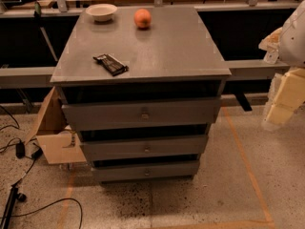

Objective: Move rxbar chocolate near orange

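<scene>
Rxbar chocolate point(110, 64), orange point(142, 18), bowl point(101, 11), pincer point(281, 106) far right

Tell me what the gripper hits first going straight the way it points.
The gripper, right of the cabinet, seems to point down: probably the floor first, nothing on the cabinet top. Depth is unclear.

The tool point(285, 99) is partly cut off at the right edge

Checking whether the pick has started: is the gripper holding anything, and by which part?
Nothing held. The gripper hangs at the right, off the cabinet; the bar lies untouched on its top, apart from the orange.
</scene>
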You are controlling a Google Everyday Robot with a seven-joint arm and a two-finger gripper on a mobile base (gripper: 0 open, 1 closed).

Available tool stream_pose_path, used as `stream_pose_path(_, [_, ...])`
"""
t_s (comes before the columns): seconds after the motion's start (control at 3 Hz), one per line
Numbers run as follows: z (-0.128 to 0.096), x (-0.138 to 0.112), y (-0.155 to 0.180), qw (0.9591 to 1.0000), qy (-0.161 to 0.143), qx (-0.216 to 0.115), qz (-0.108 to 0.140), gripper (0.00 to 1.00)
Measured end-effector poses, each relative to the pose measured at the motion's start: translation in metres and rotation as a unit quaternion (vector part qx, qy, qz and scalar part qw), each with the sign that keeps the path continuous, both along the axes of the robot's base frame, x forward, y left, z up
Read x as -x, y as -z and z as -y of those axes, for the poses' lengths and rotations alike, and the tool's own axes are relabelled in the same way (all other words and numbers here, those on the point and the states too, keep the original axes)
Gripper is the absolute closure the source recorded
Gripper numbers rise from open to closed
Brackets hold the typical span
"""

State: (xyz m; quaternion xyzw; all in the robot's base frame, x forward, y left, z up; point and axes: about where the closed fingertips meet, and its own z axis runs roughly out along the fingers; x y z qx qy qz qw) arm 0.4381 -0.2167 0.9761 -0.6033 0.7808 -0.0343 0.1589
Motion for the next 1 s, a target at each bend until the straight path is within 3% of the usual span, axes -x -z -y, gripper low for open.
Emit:
stream_pose_path(0.67, [-0.002, -0.002, -0.001, 0.9999, 0.005, -0.011, 0.004, 0.0])
stream_pose_path(1.0, [-0.022, -0.022, 0.01, 0.9972, 0.011, -0.072, 0.017, 0.0])
